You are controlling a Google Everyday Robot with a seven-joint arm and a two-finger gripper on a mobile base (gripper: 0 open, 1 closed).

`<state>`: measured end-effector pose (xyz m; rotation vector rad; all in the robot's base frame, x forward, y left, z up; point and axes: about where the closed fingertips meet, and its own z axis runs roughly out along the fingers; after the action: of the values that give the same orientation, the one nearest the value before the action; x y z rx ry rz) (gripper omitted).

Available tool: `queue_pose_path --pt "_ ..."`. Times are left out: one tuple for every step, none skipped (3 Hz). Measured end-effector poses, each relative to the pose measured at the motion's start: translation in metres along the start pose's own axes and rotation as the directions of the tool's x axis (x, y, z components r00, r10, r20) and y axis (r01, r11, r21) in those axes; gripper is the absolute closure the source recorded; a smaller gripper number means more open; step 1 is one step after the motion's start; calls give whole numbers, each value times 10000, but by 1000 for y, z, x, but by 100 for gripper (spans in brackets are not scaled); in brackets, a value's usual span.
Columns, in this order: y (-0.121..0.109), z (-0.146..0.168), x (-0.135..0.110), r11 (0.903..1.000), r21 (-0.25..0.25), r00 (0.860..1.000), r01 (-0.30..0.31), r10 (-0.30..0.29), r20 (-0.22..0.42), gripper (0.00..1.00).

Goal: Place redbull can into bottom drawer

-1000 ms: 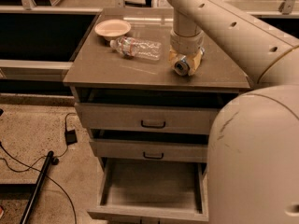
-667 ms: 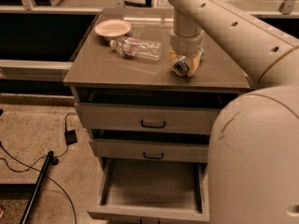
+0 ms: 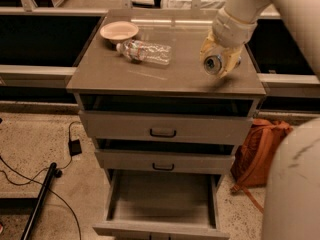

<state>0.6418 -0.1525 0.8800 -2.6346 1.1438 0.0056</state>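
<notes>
My gripper hangs just above the right part of the grey cabinet top. It is shut on the redbull can, which lies sideways between the pale fingers with its silver top facing the camera. Only the can's top and a bit of its side show. The bottom drawer is pulled open below the two upper drawers, and its grey inside holds nothing.
A clear plastic bottle lies on its side on the cabinet top next to a pale bowl at the back left. An orange backpack sits on the floor to the right. Cables lie at the left.
The gripper has lifted the can off the cabinet top and carried it a little to the right. The arm has moved aside, so the backpack now shows at the right.
</notes>
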Motion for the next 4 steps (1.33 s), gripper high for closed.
queue_pose_path --pt "26 -46 -14 9716 1088 9737 -2100 1977 1135 100" --pt "55 -72 -21 8986 1480 9076 -4131 3929 1480 100" --pt "92 -46 -27 7999 404 7903 -5987 5818 1922 100" --pt "94 -37 -28 7610 187 7484 -6485 6330 1982 100"
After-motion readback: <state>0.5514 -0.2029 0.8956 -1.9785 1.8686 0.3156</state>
